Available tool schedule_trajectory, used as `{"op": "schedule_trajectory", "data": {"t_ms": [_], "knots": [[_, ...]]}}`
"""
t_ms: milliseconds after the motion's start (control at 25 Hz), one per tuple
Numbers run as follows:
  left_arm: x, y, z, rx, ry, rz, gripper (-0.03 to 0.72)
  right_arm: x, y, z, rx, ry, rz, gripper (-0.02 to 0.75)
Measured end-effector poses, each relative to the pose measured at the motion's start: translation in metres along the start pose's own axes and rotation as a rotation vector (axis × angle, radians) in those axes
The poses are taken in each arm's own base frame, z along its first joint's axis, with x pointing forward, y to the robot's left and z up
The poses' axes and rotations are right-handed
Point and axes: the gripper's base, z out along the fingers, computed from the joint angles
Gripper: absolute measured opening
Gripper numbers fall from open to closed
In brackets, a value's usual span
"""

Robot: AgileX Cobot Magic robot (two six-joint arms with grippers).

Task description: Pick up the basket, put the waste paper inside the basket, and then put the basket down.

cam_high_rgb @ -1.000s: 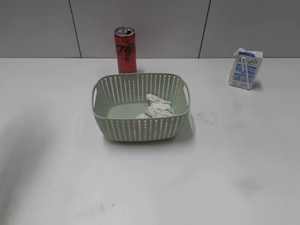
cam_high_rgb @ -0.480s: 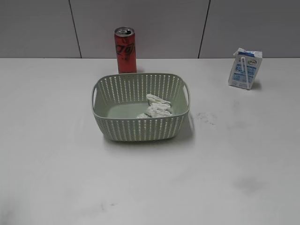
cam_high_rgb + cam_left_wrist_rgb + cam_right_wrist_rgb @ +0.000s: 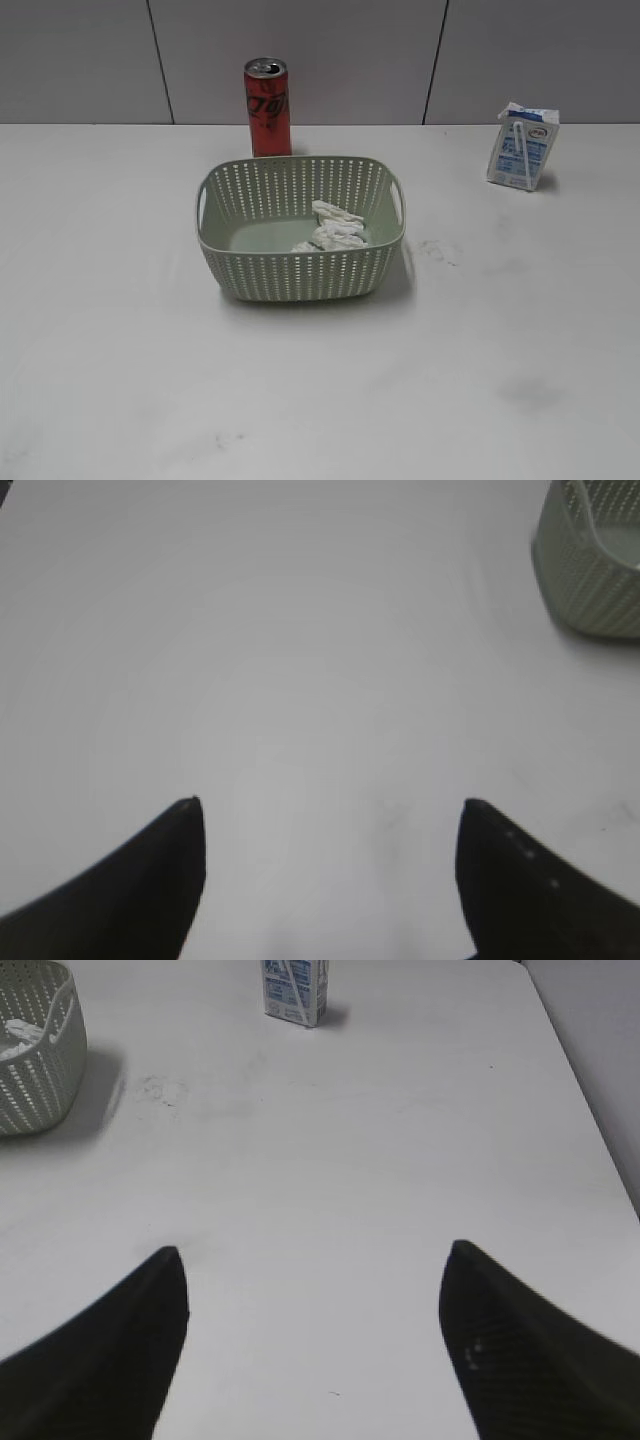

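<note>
The pale green slotted basket (image 3: 300, 268) stands on the white table in the exterior view, with white crumpled waste paper (image 3: 333, 230) lying inside it at the right. A corner of the basket shows at the top right of the left wrist view (image 3: 592, 572) and at the top left of the right wrist view (image 3: 35, 1055), where a bit of paper (image 3: 20, 1032) shows inside. My left gripper (image 3: 330, 805) is open and empty over bare table, well away from the basket. My right gripper (image 3: 315, 1252) is open and empty too. Neither gripper shows in the exterior view.
A red drink can (image 3: 267, 105) stands upright just behind the basket. A blue-and-white drink carton (image 3: 523, 146) stands at the back right, and it also shows in the right wrist view (image 3: 295, 990). The table's back edge runs near the carton.
A faint shadow at the left of the table has faded away. The basket, paper, can and carton have not moved.
</note>
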Motion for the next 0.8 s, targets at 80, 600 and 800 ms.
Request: {"op": "schedule_trajectory", "data": {"t_ms": [80, 600, 800], "knots": [[0.009, -0.003, 0.000, 0.018, -0.050, -0.008, 0.593, 0.000, 0.000, 0.000, 0.000, 0.000, 0.000, 0.589], [0.027, -0.007, -0.008, 0.032, -0.226, -0.010, 0.591, 0.000, 0.000, 0.000, 0.000, 0.000, 0.000, 0.589], [0.027, -0.007, -0.008, 0.033, -0.227, -0.010, 0.591, 0.000, 0.000, 0.000, 0.000, 0.000, 0.000, 0.589]]}}
